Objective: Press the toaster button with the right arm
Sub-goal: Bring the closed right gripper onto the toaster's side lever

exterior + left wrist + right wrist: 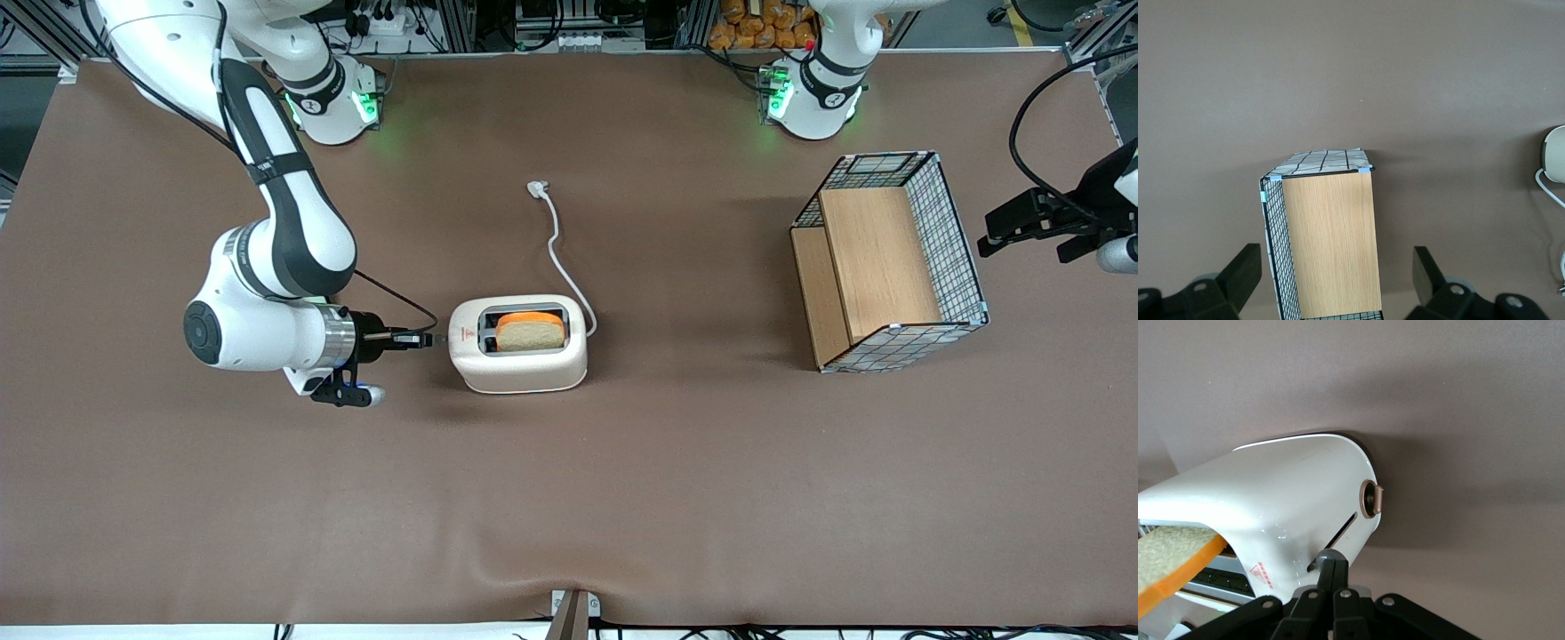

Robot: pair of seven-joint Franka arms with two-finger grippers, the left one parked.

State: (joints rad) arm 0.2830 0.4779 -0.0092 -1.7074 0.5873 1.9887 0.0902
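The right arm's end effector [425, 339], fingers pressed together and holding nothing, points steeply down at the toaster's [518, 345] short end, its tips just short of the toaster button [1328, 557] in the vertical slot.

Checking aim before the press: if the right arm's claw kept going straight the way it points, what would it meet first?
Probably the toaster button: the claw, fingers shut, points steeply down at the toaster end near the red mark.
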